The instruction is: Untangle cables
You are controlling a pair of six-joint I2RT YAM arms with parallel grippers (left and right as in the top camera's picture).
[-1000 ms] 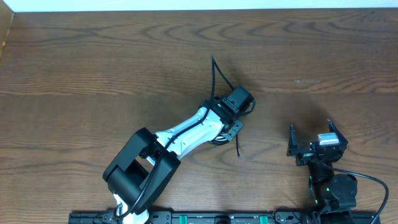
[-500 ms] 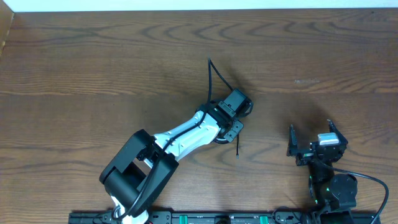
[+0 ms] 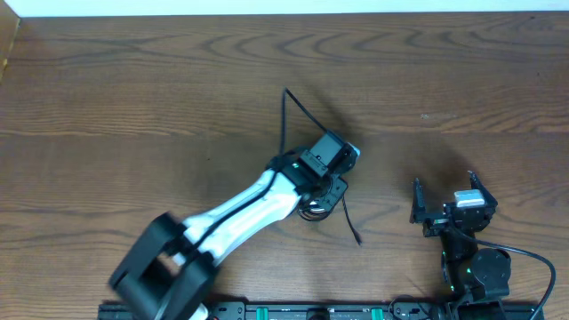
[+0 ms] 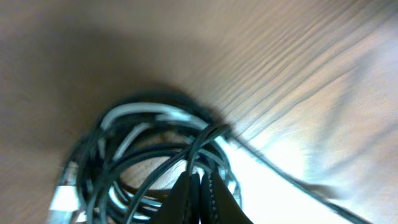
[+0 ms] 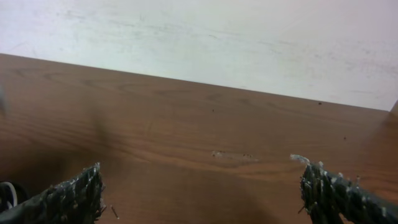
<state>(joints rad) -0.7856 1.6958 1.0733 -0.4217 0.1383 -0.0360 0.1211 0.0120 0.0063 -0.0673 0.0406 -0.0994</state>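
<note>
While left fingers [image 4: 185,200] pinch the coiled, glossy thin cables [image 4: 134,114] above the grained wooden table [image 4: 311,56], right fingers [image 5: 68,196] gape apart.

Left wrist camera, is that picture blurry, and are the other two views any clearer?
Left wrist view: heavily smeared, the coil of thin black and white cables soft, bright glare on the brown wooden table at right. Overhead view: wood grain sharp, only the left arm's black lower end blurred. Right wrist view: evenly lit and fairly clear.
</note>
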